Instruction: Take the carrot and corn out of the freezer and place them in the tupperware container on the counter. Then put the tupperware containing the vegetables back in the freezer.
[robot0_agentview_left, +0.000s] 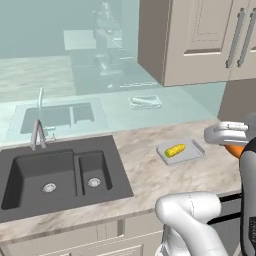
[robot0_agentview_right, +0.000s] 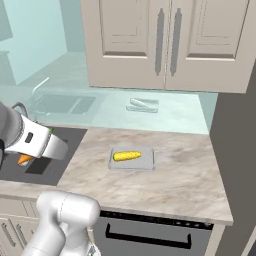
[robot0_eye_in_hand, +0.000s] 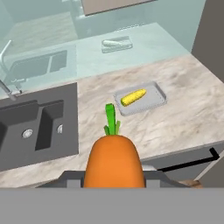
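Holding carrot (robot0_eye_in_hand: 114, 161) in pincer (robot0_eye_in_hand: 114, 177); corn (robot0_eye_in_hand: 133, 97) in tupperware container (robot0_eye_in_hand: 154, 103).

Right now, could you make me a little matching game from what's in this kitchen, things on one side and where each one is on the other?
Things:
1. carrot
2. corn
3. tupperware container
4. sink

Places:
A. set into the counter, left of the tray
B. lying inside the tray
C. held in the gripper, above the counter's front edge
D. resting on the marbled worktop, below the wall cabinets

Pairs: 1-C, 2-B, 3-D, 4-A
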